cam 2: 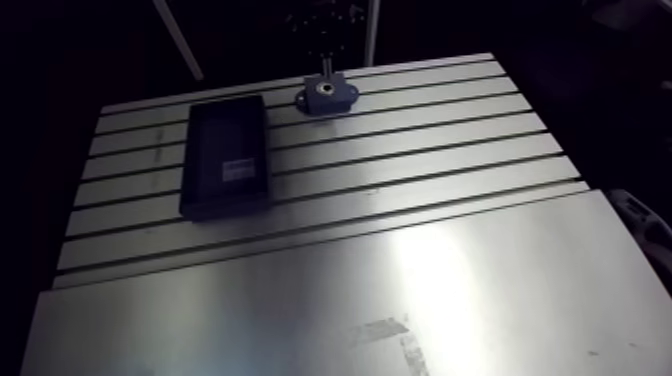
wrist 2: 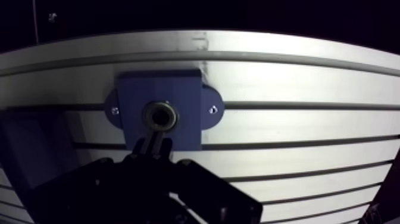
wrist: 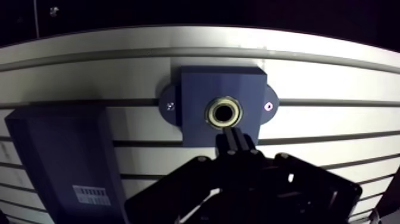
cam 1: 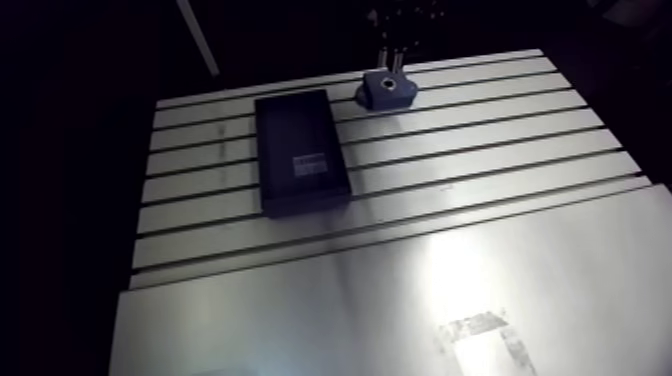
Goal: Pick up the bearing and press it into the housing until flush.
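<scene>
Bearing [wrist: 224,113] in housing [wrist: 196,89], jaws closed, poised overhead

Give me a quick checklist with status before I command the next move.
1. Bearing sitting in the housing bore: ok.
2. Bearing flush with the housing face: cannot tell.
3. Gripper shut, holding nothing: ok.
4. Gripper touching the bearing: cannot tell.
5. Ear screws present on both sides of the housing: ok.
6. Black box apart from the housing: ok.
</scene>
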Action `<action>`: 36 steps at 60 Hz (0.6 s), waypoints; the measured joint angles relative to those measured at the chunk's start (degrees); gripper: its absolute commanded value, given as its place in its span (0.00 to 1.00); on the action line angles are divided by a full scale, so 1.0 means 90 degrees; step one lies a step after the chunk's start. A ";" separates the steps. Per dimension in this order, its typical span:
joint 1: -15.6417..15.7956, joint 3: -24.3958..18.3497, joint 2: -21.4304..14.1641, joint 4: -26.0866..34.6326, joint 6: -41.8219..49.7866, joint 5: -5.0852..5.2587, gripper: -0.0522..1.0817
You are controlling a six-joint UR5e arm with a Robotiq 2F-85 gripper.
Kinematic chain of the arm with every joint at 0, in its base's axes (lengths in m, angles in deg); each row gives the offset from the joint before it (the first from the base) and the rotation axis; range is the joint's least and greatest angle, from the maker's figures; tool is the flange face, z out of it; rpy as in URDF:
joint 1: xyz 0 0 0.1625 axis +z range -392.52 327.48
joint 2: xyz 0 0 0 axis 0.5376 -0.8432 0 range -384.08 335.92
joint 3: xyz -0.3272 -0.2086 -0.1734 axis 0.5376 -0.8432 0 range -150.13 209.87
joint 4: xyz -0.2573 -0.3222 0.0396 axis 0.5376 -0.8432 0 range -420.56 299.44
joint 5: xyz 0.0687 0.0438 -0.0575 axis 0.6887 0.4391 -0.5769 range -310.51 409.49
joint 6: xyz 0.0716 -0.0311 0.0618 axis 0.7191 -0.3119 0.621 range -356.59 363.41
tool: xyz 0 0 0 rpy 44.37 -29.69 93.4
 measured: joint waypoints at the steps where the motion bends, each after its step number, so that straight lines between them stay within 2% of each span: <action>1: 0.0002 0.0000 -0.0013 0.0011 -0.0001 -0.0001 0.78; 2: 0.0004 -0.0001 -0.0028 0.0022 -0.0001 -0.0002 0.78; 3: 0.0006 -0.0002 -0.0041 0.0034 0.0000 -0.0002 0.46; 4: 0.0008 -0.0003 -0.0054 0.0047 -0.0001 -0.0004 0.46; 5: 0.0010 -0.0006 -0.0069 0.0064 -0.0001 -0.0005 0.18; 6: 0.0013 -0.0008 -0.0083 0.0085 -0.0001 -0.0006 0.18; 7: 0.0015 -0.0011 -0.0094 0.0105 0.0000 -0.0007 0.07; 21: 0.0042 -0.0067 -0.0358 0.0606 0.0012 0.0011 0.05; 36: 0.0069 -0.0085 -0.0857 0.1017 0.0029 0.0032 0.05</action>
